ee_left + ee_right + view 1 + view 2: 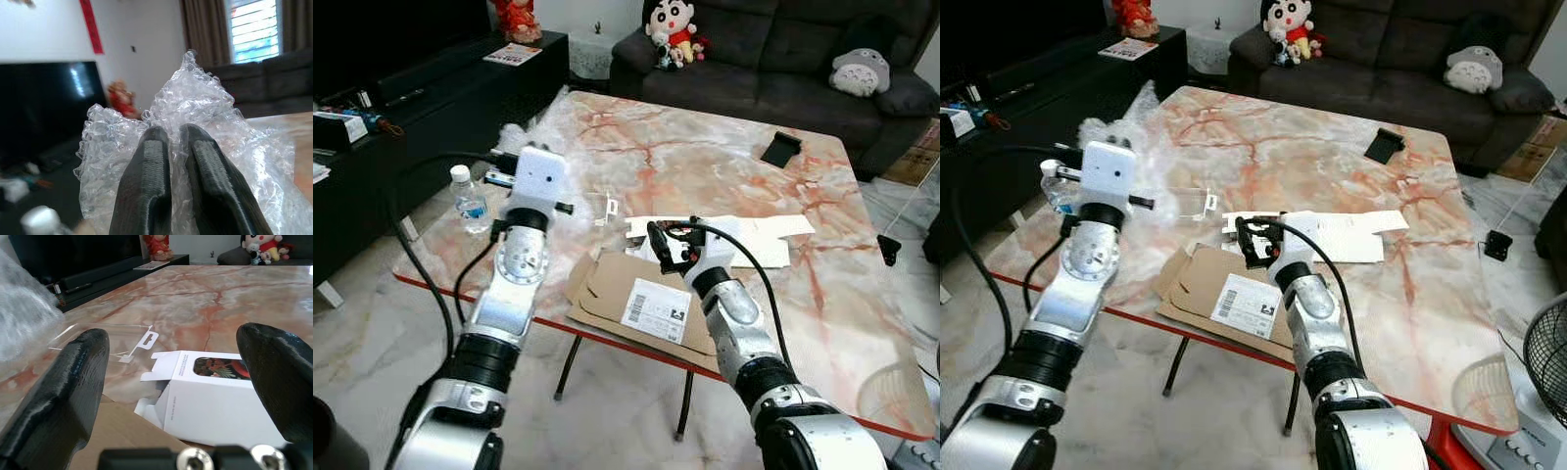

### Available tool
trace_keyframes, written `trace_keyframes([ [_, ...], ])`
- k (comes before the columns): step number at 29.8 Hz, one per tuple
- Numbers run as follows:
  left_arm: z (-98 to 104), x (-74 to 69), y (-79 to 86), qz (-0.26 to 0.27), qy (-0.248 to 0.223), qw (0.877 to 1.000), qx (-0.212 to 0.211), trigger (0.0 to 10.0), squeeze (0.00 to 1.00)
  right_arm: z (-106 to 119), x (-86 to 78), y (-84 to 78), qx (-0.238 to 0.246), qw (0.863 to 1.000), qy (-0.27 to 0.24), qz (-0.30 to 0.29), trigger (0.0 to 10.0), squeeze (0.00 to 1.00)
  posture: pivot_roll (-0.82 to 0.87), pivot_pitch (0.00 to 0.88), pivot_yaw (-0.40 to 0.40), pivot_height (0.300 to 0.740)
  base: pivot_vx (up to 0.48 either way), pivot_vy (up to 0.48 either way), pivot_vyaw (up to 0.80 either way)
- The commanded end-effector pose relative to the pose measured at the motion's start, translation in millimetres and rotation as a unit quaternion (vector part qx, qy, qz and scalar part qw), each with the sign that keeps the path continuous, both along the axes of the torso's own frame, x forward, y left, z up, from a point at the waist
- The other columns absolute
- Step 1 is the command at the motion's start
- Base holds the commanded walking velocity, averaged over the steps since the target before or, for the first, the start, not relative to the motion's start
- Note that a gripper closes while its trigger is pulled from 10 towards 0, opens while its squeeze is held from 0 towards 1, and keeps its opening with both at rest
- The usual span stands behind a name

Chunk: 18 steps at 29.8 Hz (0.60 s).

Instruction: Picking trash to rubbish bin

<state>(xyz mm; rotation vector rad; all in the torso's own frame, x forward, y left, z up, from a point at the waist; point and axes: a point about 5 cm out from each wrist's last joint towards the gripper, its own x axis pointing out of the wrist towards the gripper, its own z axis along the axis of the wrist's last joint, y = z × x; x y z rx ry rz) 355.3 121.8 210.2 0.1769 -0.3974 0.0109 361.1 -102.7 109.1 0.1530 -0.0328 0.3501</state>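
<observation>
Bubble wrap is clamped between the left gripper fingers above the marble table; release it onto the table while keeping the right gripper, fingers spread wide, in place near the white carton.

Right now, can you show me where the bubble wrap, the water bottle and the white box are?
bubble wrap [210, 105]: left wrist view, the crinkly sheet above the shut fingers.
water bottle [469, 202]: left eye view, its clear body under the white cap.
white box [215, 409]: right wrist view, its plain white side.
</observation>
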Motion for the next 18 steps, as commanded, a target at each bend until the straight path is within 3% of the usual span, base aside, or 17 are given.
trace_keyframes([
  [1,-9.6,-2.3,4.7,-0.009,0.011,0.999,-0.045,10.0,0.00,7.9,3.3,-4.3,0.009,1.000,-0.017,-0.014,10.0,0.00,0.02,0.000,-0.087,0.740,0.000,0.000,0.00],
  [7,-30.4,-7.6,12.6,-0.003,0.030,0.995,-0.098,10.0,0.00,13.2,5.1,-8.2,0.015,0.999,-0.030,-0.026,10.0,0.00,0.02,0.000,-0.088,0.740,0.000,0.000,0.00],
  [18,-41.9,-9.2,20.3,0.004,0.034,0.993,-0.114,10.0,0.00,19.1,8.9,-27.6,0.015,0.997,-0.041,-0.067,10.0,0.00,0.01,0.000,-0.082,0.740,0.000,0.000,0.00],
])
